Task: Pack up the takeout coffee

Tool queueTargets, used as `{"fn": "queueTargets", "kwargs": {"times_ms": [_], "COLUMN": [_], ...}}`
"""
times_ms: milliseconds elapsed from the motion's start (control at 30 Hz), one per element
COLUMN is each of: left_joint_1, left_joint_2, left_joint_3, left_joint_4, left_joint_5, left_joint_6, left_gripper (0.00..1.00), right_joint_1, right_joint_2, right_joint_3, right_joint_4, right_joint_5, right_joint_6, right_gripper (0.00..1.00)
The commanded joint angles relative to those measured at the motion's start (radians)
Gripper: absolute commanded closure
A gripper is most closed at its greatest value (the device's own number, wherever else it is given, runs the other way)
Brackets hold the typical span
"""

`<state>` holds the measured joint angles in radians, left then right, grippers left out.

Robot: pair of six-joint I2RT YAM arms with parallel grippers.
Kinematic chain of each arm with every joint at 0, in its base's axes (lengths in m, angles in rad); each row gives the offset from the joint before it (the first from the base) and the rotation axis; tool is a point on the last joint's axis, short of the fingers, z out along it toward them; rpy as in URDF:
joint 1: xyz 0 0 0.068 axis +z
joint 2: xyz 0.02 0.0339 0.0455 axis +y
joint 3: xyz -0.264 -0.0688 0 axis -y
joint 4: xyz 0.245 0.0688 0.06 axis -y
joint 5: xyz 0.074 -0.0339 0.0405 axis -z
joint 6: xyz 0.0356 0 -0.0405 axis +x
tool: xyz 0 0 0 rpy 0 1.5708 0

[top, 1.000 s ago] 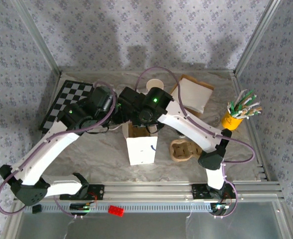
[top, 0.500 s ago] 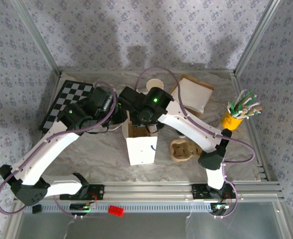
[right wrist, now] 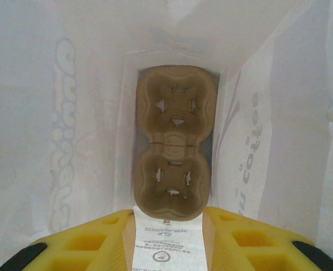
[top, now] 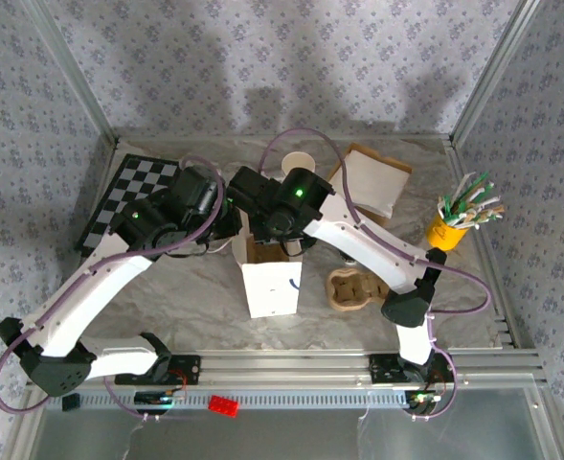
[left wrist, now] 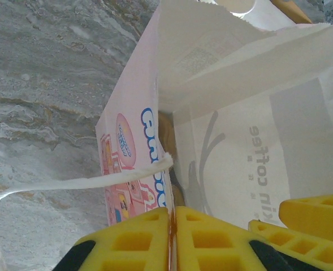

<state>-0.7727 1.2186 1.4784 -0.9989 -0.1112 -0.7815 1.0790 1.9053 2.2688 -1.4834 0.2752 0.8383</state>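
While the left gripper is clenched on the top rim of the left wall of the paper bag, the bag stands upright and open near the middle of the table, its string handle hanging loose outside. The right gripper sits inside the bag's mouth with its 2 fingers apart, grasping nothing, and the white walls are close on either side. 1 cup carrier lies flat on the bag's floor, reaching nearly from wall to wall. A second carrier lies on the table just right of the bag. The coffee cup stands behind the bag, near the back edge. Bare tabletop lies left of the bag and in front of it.
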Motion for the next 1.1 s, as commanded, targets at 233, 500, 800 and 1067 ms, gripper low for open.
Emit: {"fn": "queueTargets", "kwargs": {"times_ms": [233,500,800,1067], "left_joint_1": [0.034,0.15,0.266,0.271], "left_joint_2": [-0.025,-0.034,-0.063,-0.069], "left_joint_3": [0.01,0.001,-0.076,0.029], "left_joint_4": [0.029,0.069,0.157,-0.014], "left_joint_5": [-0.035,0.038,0.145,0.085], "left_joint_6": [0.007,0.031,0.058,0.099], "left_gripper": [0.96,0.96,0.87,0.58], "right_joint_1": [0.023,0.029,0.021,0.011], "right_joint_2": [-0.037,-0.059,-0.106,-0.145], "right_joint_3": [0.061,0.097,0.08,0.069], "right_joint_4": [0.056,0.096,0.134,0.143], "right_joint_5": [0.047,0.032,0.017,-0.026], "right_joint_6": [-0.138,-0.2,-0.324,-0.412], "right_gripper": [0.59,0.54,0.39,0.32]}}
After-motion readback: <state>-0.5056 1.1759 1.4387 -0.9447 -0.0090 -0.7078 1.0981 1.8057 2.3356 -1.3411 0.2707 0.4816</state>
